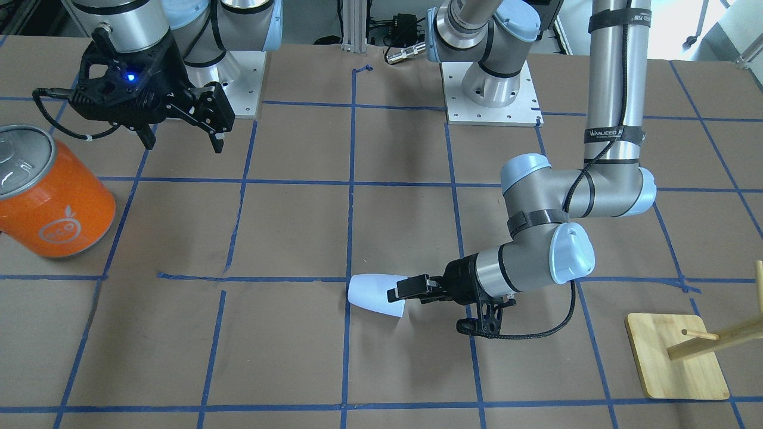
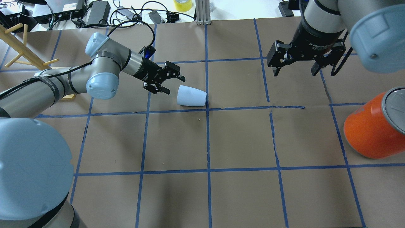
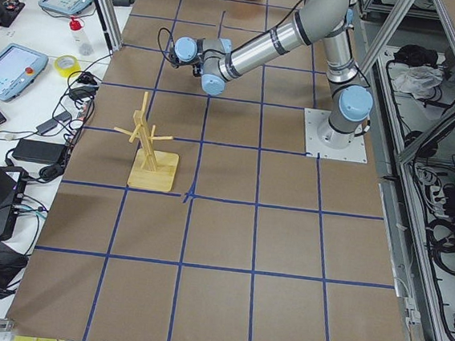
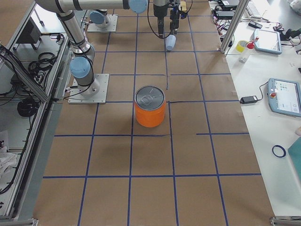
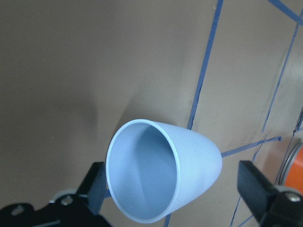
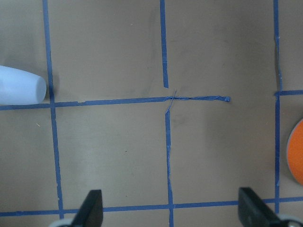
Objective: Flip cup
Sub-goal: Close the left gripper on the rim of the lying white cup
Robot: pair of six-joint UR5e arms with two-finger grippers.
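The cup [image 2: 191, 96] is pale blue-white and lies on its side on the brown table, its wide rim towards my left gripper. My left gripper [image 2: 174, 85] is open and low, just at the rim, with nothing in it. In the left wrist view the cup's open mouth [image 5: 161, 177] sits between the two fingers [image 5: 97, 189], which stand either side of the rim. The front view shows the cup [image 1: 375, 293] and the left gripper [image 1: 398, 295] together. My right gripper [image 2: 295, 72] is open and empty, held above the table far from the cup.
A large orange can [image 2: 370, 129] with a silver lid stands at the table's right side. A wooden peg rack [image 1: 679, 351] on a square base stands beyond my left arm. Blue tape lines grid the table.
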